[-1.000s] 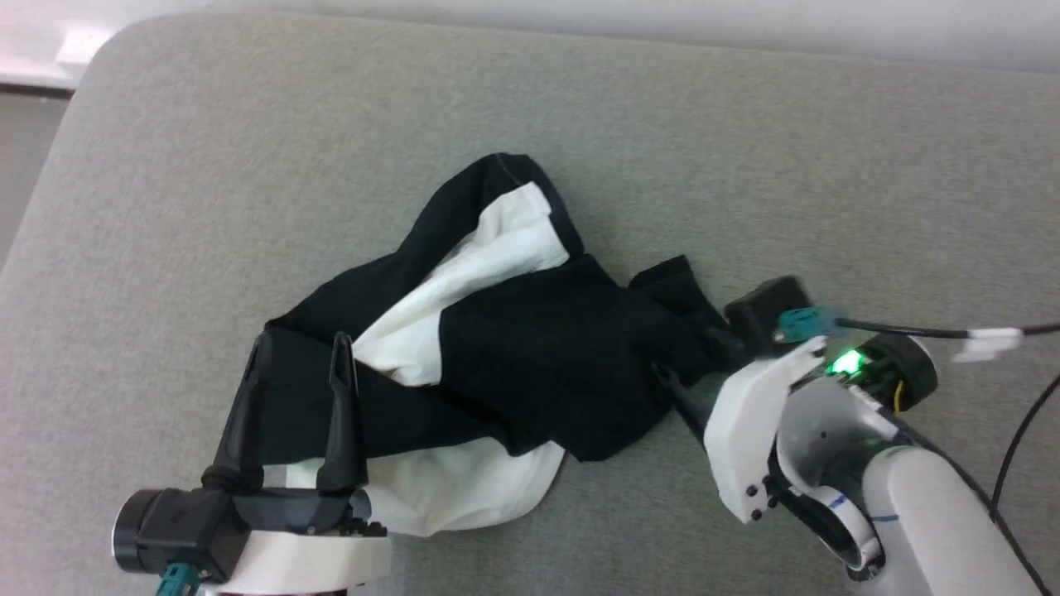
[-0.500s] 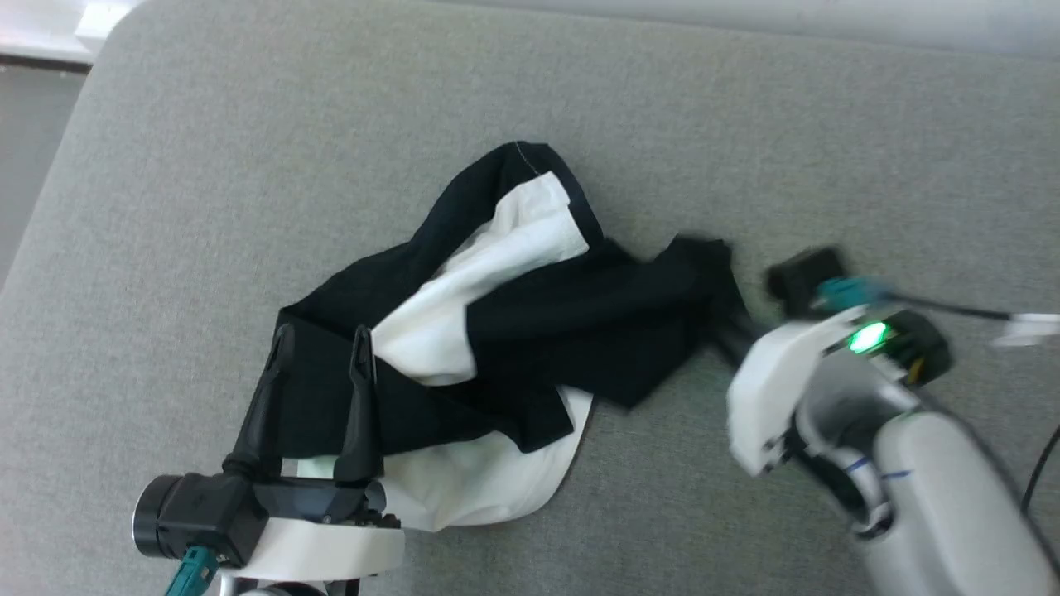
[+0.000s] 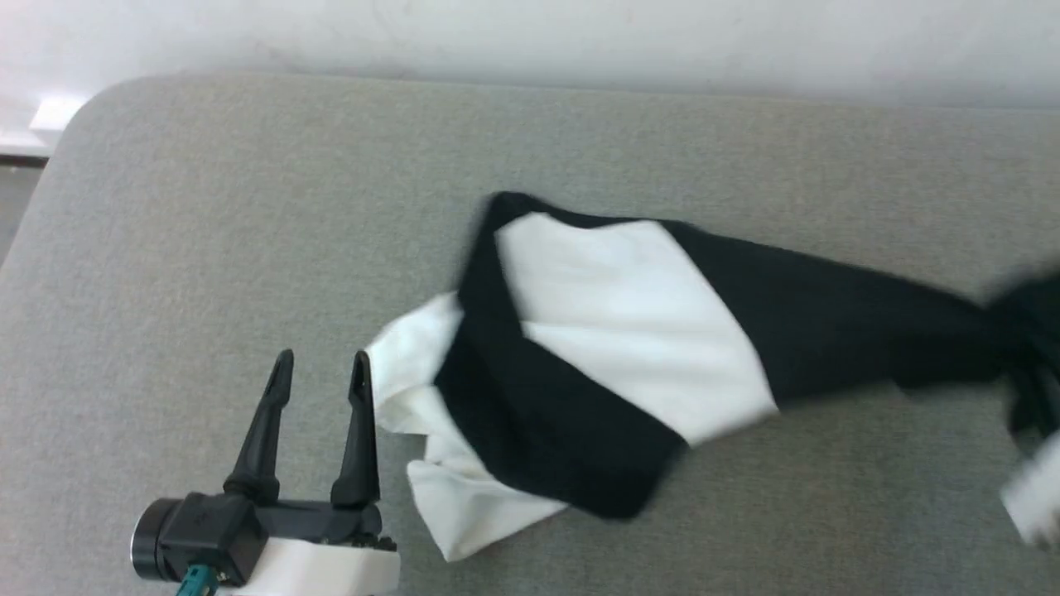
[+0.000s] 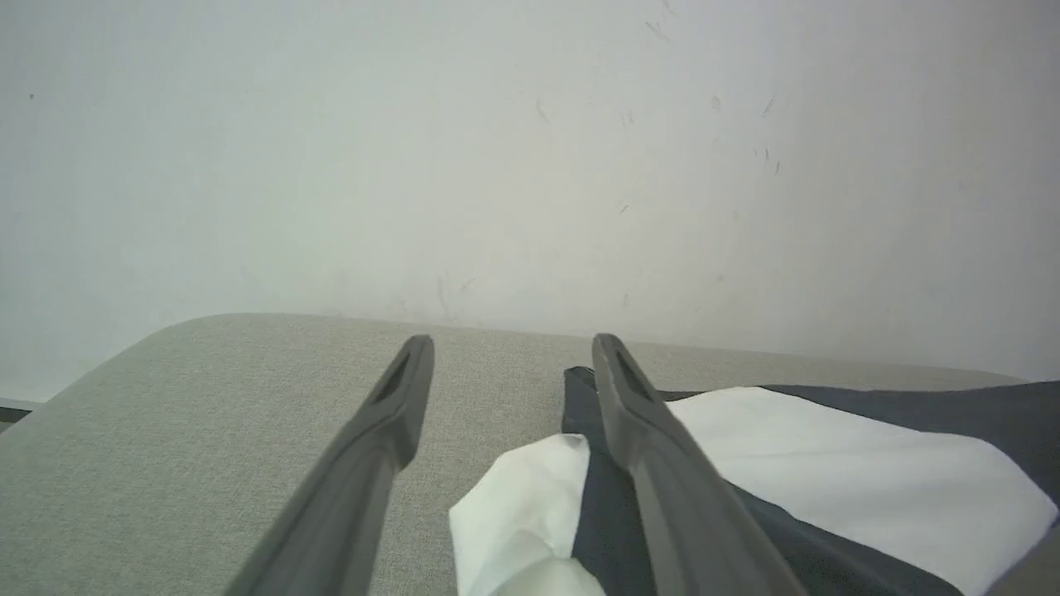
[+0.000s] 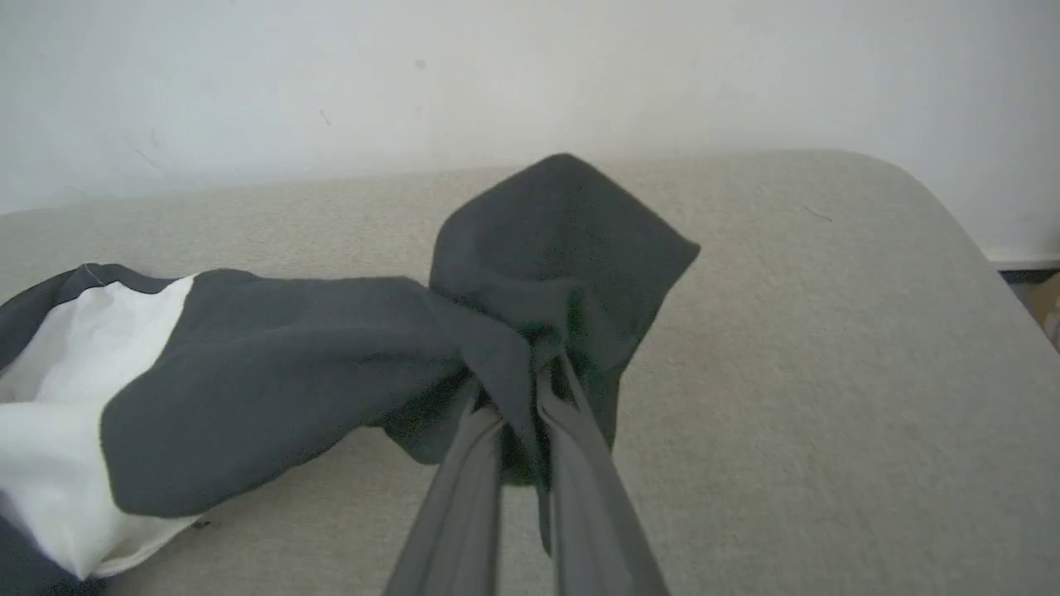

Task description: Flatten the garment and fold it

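Note:
The garment (image 3: 629, 306), a white and black T-shirt, lies stretched from the middle of the grey padded surface toward the right edge. My right gripper (image 5: 520, 393) is shut on a bunched black edge of the garment (image 5: 290, 364) and holds it well above the surface. In the head view that black end (image 3: 1023, 331) is blurred at the far right. My left gripper (image 3: 321, 368) stands open at the lower left, just left of the shirt's white corner, with nothing between its fingers. In the left wrist view the left gripper (image 4: 511, 348) has the garment (image 4: 828, 463) to its right.
The grey padded surface (image 3: 207, 207) has a rounded far-left corner and drops off at the left. A white wall (image 3: 530, 33) runs right behind its far edge. The surface's rounded right corner (image 5: 952, 215) lies beyond the held cloth.
My right gripper has shut on the black edge and pulled it far right, stretching the crumpled shirt out. The left gripper, earlier over the cloth, now stands beside it. The head view also shifted.

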{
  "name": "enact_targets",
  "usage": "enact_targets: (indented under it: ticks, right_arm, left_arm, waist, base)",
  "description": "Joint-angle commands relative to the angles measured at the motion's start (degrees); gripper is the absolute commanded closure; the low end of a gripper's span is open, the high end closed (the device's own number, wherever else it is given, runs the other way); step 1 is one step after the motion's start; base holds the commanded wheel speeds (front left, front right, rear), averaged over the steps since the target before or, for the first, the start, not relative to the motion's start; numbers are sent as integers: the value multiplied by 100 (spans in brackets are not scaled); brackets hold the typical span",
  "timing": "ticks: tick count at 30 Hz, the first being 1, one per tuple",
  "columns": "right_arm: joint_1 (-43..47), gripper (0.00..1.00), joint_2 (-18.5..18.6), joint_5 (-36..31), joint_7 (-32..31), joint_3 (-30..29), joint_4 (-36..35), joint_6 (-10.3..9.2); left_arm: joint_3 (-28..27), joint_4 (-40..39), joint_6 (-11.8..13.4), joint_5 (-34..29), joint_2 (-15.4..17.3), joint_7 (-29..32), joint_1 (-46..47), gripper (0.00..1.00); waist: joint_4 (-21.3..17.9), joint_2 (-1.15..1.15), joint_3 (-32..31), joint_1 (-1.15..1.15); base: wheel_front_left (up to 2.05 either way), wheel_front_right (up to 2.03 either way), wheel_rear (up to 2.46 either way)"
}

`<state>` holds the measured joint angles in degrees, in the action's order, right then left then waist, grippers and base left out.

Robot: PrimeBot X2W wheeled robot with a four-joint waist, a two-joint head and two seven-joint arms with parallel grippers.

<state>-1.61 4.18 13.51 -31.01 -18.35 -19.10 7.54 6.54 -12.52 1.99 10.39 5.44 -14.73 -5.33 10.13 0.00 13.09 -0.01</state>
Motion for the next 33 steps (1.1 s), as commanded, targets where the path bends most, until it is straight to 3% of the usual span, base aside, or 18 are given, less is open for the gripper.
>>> enact_targets:
  ticks: [1, 5, 9, 10, 11, 12, 17, 23, 33]
  right_arm:
    - [381, 100, -57, -48, -12, -248, -113, -5]
    - [1242, 100, -122, -137, 111, -877, -143, -5]
    - [1693, 100, -127, -77, 363, -874, 262, -5]
    - [1689, 84, -128, -35, 445, -810, 360, -5]
    - [1645, 10, -128, -11, 537, -736, 427, -5]
    - [1572, 0, -128, -7, 620, -643, 454, -5]
    - [1034, 0, -129, 35, 1086, -215, 213, -5]
    - [876, 0, -130, 110, 2147, 31, -339, -5]
    - [1417, 0, -130, 454, 3266, 368, 76, -5]
  left_arm:
    - [-7, 1, -50, -38, 3, -27, -76, 0]
    - [-20, 2, -39, -20, 38, -15, -130, 0]
    - [-31, -22, -7, -2, 60, 41, -191, 0]
    - [-30, -28, 3, -3, 65, 58, -205, 0]
    - [-25, -39, 11, -4, 68, 76, -214, 0]
    - [-22, -51, 18, -4, 72, 93, -219, 0]
    - [1, -121, 51, -37, 112, 173, -225, 0]
    - [47, -284, 120, -113, 139, 274, -231, 0]
    - [237, -522, 128, -273, 239, 614, -198, 0]
  waist:
    - [-61, 0, -42, 1]
    - [-65, 0, -32, 1]
    - [-117, 0, -61, 1]
    - [-141, 0, -80, 1]
    - [-163, 0, -94, 1]
    - [-189, 0, -115, 1]
    - [-322, 0, -240, 1]
    - [-433, 0, -247, 1]
    - [-699, 0, -112, 1]
  base:
    - [0, 0, 0]
    - [0, 0, 0]
    - [0, 0, 0]
    - [0, 0, 0]
    - [0, 0, 0]
    - [0, 0, 0]
    - [0, 0, 0]
    - [0, 0, 0]
    - [0, 0, 0]
